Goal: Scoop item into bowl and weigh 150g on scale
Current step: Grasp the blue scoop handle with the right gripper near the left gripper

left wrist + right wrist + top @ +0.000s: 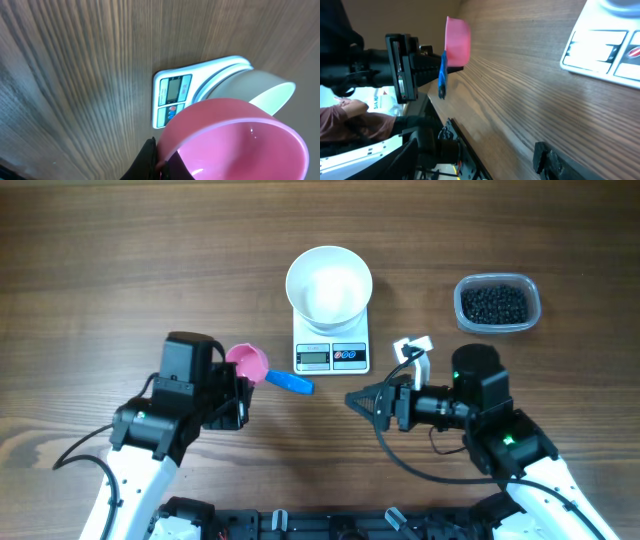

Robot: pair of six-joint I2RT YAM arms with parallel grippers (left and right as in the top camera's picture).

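Left gripper [160, 162] clamps the pink scoop [248, 363], scale [332, 352] just right of it; right gripper [352, 398] holds nothing, its opening unclear.

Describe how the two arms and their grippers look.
Both the left arm and right arm have boxy black wrist sections, white lower links, a small green light and looping black cables. The right gripper is black, its fingers tapering to a point; the left gripper is black too.

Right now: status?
Left gripper shut on scoop; right gripper open, empty. Bowl empty on scale; beads in tub. Scale between scoop and tub.
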